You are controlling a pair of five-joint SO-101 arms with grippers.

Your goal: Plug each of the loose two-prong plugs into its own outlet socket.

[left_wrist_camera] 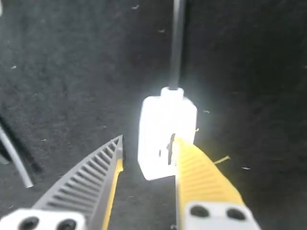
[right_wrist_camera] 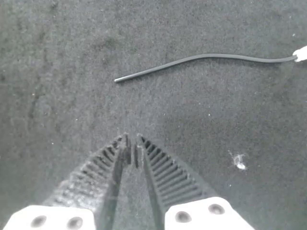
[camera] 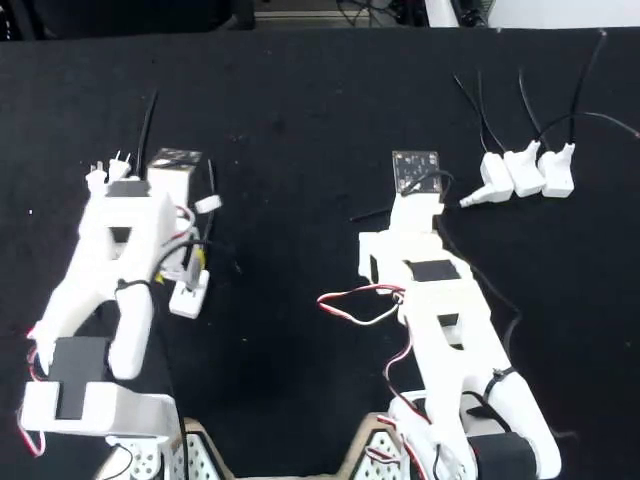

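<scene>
A white outlet socket [left_wrist_camera: 163,122] with a black cord [left_wrist_camera: 176,43] lies on the black mat. My left gripper [left_wrist_camera: 146,143] is part open over it. The yellow finger [left_wrist_camera: 192,167] is over its face, and the grey finger [left_wrist_camera: 98,175] stands a little apart from it. From above, the left arm [camera: 110,250] is at the table's left, with that cord [camera: 148,118] running away from its tip. My right gripper [right_wrist_camera: 133,140] is shut and holds nothing, hanging over bare mat. The right arm [camera: 430,270] sits mid-table. Three white plug pieces [camera: 522,170] with black cords lie at the back right.
A loose black cord [right_wrist_camera: 192,60] crosses the mat ahead of the right gripper, ending at a white piece [right_wrist_camera: 301,52]. A small white part [camera: 190,295] lies beside the left arm. Red and white wires [camera: 355,305] loop between the arms.
</scene>
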